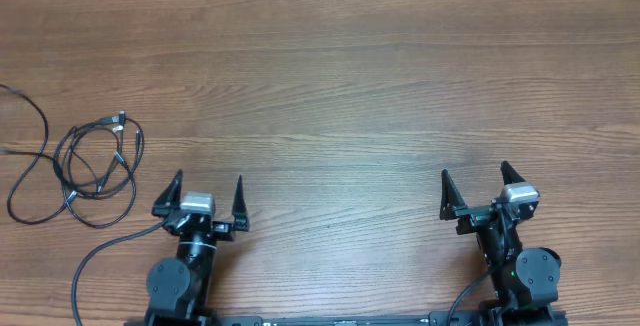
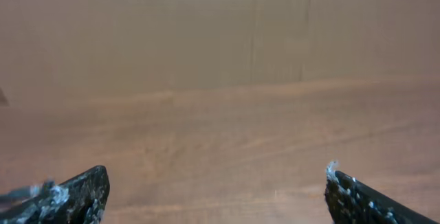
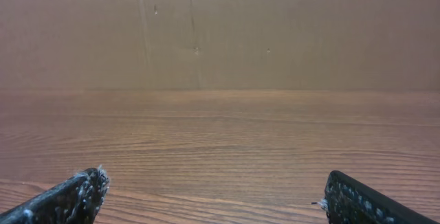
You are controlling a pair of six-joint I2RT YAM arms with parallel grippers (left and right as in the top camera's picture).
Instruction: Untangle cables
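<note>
Saw two thin black cables [image 1: 100, 179] in the overhead cam, looped over each other in one messy pile w/ small grey plugs at the top & in the middle. Found them on the far left side of the brown wood table [image 1: 340, 86], lying flat, w/ one long loop running out toward the left edge. Spotted the left gripper [image 1: 210, 194] near the bottom edge, just below & to the right of the pile, close by but not touching it. Stood wide open, both black fingers pointing up the table, nothing held. Saw the same in the left wrist cam: left gripper [image 2: 216, 186] spread apart, finger tips [image 2: 75, 193] low in the corners, only bare wood & a plain brown wall in front. Couldn't make out a small blurry grey bit by the left finger. Spotted the right gripper [image 1: 475, 188] at the bottom right, well apart from the cables, also wide open & holding nothing. Showed up in the right wrist cam too: right gripper [image 3: 213, 193] spread wide, fingers [image 3: 75, 196] at the bottom corners, wood grain between them. Noticed a thick wire [image 1: 110, 241] curving out from the left arm's base, below the pile.
</note>
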